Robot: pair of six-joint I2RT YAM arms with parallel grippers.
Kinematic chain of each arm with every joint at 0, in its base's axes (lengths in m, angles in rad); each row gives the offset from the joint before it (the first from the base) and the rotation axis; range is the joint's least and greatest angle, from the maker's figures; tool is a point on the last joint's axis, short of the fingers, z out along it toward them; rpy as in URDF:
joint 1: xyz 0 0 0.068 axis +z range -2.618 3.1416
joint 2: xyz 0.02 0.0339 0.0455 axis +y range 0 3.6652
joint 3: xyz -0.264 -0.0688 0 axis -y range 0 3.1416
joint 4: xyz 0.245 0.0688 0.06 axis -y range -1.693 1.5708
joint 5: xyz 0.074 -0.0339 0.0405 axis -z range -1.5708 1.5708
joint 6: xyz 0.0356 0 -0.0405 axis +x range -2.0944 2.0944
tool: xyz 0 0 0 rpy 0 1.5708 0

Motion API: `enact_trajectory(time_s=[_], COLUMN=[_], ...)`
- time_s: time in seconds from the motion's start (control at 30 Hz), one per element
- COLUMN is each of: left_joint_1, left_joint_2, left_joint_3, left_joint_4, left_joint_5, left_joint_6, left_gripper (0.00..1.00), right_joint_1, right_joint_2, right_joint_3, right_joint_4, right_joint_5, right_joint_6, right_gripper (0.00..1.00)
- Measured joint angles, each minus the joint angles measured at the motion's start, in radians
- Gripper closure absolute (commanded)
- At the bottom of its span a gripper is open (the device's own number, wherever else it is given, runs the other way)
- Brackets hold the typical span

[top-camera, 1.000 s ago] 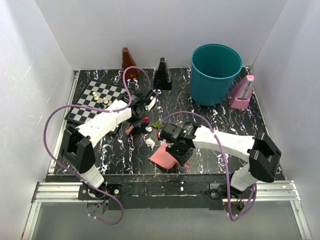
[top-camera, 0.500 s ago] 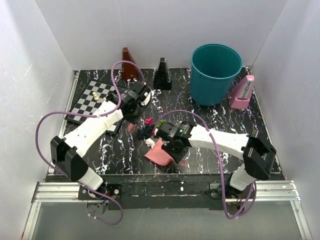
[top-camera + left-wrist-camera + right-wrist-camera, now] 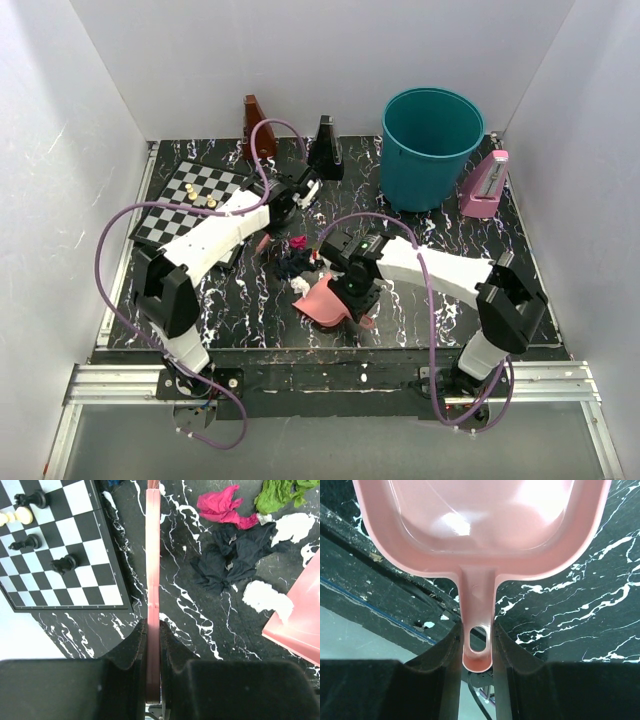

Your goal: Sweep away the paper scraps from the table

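Observation:
The paper scraps [image 3: 293, 258] lie bunched on the black veined table [image 3: 440, 250], just left of centre. In the left wrist view they show as a magenta wad [image 3: 220, 505], a green wad [image 3: 280, 492], a dark blue wad [image 3: 235, 555] and white wads [image 3: 265, 597]. My left gripper [image 3: 285, 205] [image 3: 153, 630] is shut on the pink brush handle [image 3: 152, 570], behind and left of the scraps. My right gripper [image 3: 357, 290] [image 3: 476, 635] is shut on the handle of the pink dustpan [image 3: 322, 300] [image 3: 480, 525]. The pan's mouth sits just right of the scraps, and its corner shows in the left wrist view [image 3: 300, 625].
A chessboard [image 3: 190, 200] [image 3: 55, 545] with several pieces lies at the back left, close to the brush. A teal bin [image 3: 432, 145] stands at the back right, with a pink metronome [image 3: 485, 185] beside it. A black metronome [image 3: 325, 148] and a brown metronome [image 3: 258, 128] stand at the back.
My left gripper with the brush has moved slightly back and up. My right gripper has moved the dustpan only slightly. The scraps are bunched closer together.

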Motion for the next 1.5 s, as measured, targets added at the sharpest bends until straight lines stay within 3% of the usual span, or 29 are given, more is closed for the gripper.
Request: enact_trajectory(time_s=[0.27,0.67,1.23,1.5], left_joint_1=[0.0,0.0,0.001,0.0], left_joint_2=[0.105,0.117,0.019,-0.029], left_joint_3=[0.07,0.081,0.006,0.0], left_joint_4=[-0.003,-0.008,0.006,0.03], left_joint_5=[0.044,0.212,0.47,0.5], left_joint_6=[0.019,0.045,-0.005,-0.046], left_gripper=[1.0,1.0,1.0,1.0], right_joint_1=[-0.039,-0.072,-0.087,-0.087], right_joint_2=[0.069,0.152,0.171,0.145], right_joint_3=[0.05,0.123,0.126,0.111], right_joint_4=[-0.012,-0.011,0.016,0.055], right_joint_5=[-0.006,-0.006,0.062,0.076], right_joint_6=[-0.02,-0.057,-0.066,-0.062], right_gripper=[0.99,0.99,0.99,0.99])
